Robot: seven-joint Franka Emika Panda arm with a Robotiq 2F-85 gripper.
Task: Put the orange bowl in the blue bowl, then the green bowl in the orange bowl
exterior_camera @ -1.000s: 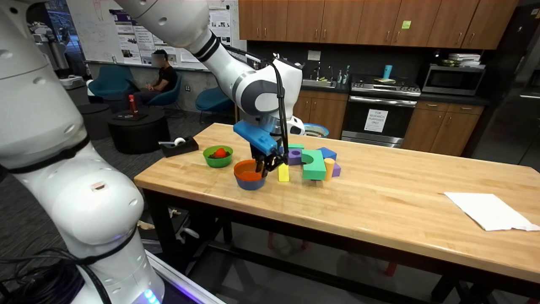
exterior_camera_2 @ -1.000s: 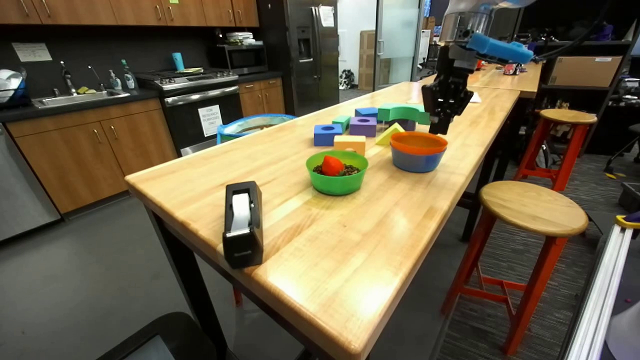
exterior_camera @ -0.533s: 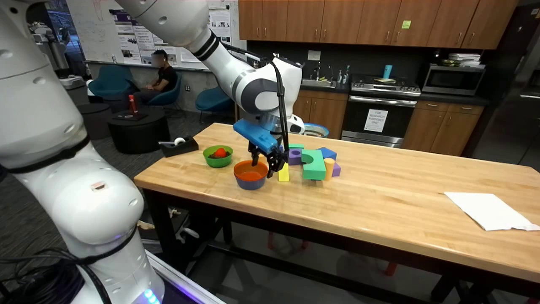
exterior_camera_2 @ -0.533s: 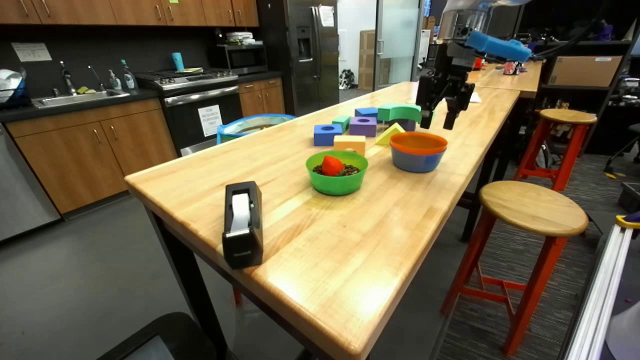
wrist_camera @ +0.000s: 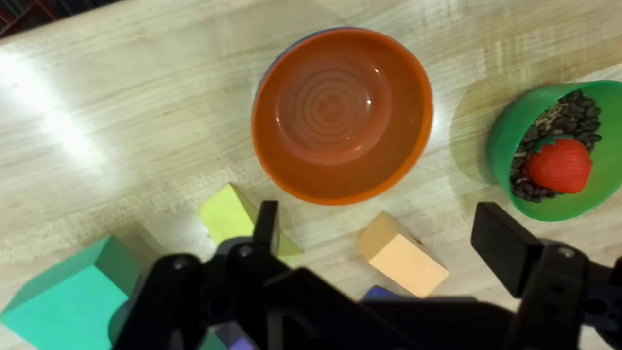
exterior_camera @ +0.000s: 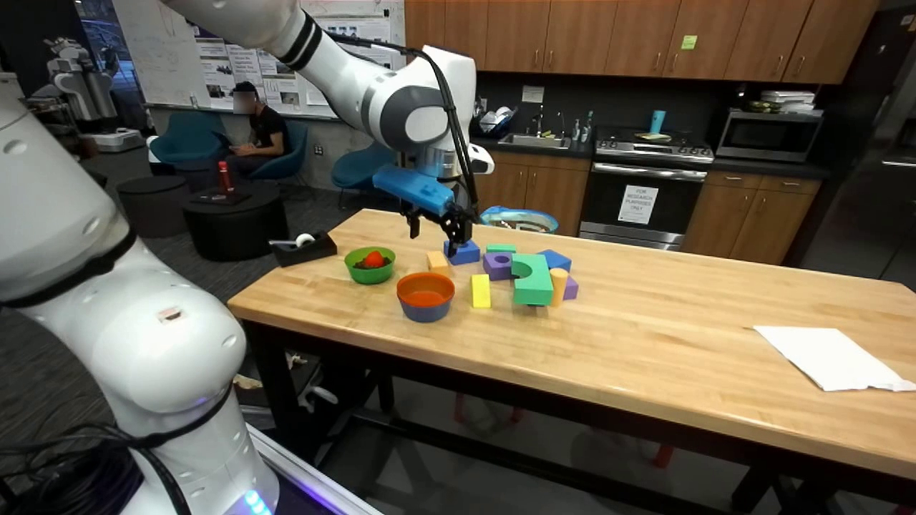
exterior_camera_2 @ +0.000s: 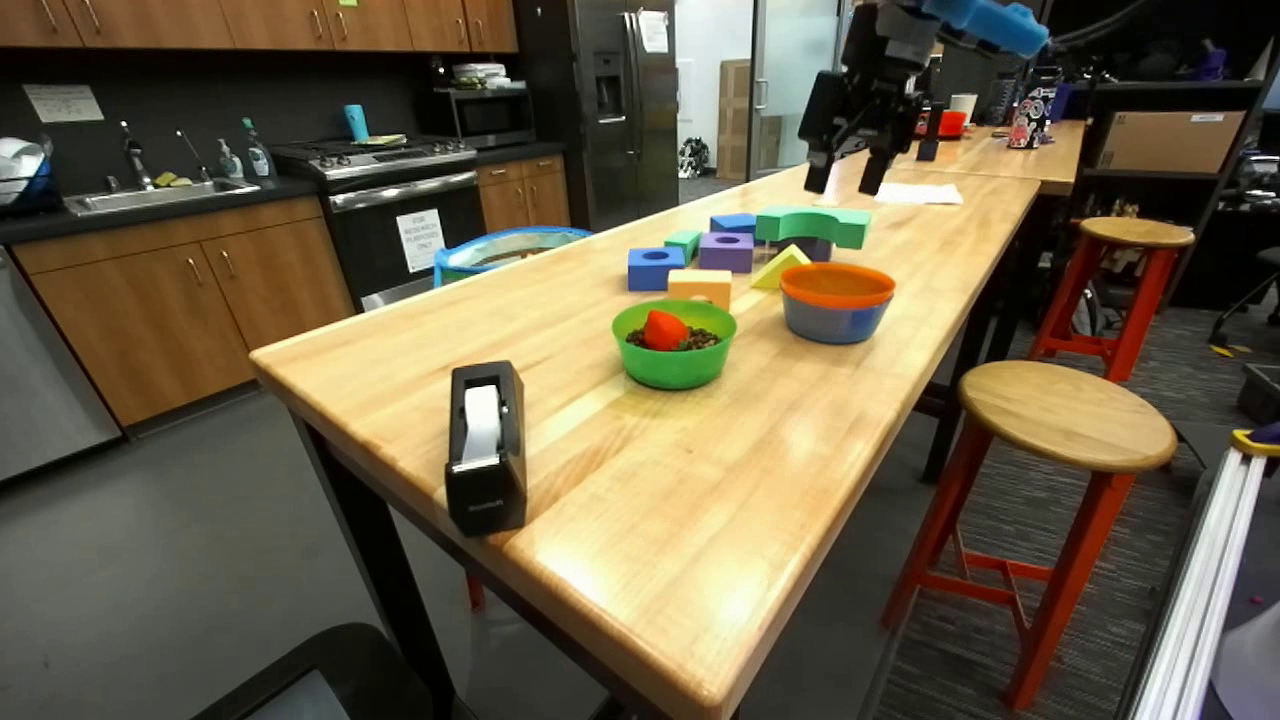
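Observation:
The orange bowl [exterior_camera: 425, 292] is nested upright in the blue bowl [exterior_camera: 425, 313] on the table, as both exterior views show. In the wrist view the orange bowl [wrist_camera: 335, 112] appears from above with nothing in it, and only a sliver of the blue bowl's rim peeks out. Beside them stands the green bowl [exterior_camera_2: 672, 370], holding dark bean-like bits and a red strawberry; its right side is cut off in the wrist view. My gripper [exterior_camera: 434, 243] hovers above the table behind the nested bowls. Its fingers [wrist_camera: 505, 250] are spread wide, touching neither bowl, and the gripper is open.
Below the gripper lies a light-orange block [wrist_camera: 410, 265], near a yellow wedge [exterior_camera: 481, 292]. A green arch block [exterior_camera: 534, 286], a purple block [exterior_camera_2: 726, 254] and other blocks crowd behind the bowls. A tape dispenser [exterior_camera_2: 486, 450] stands at the table's end. White paper [exterior_camera: 830, 354] lies farther off.
A second ago the gripper was at the orange bowl's rim with its fingers close together. They have spread apart, and the arm has risen and moved back. The bowls have stayed put.

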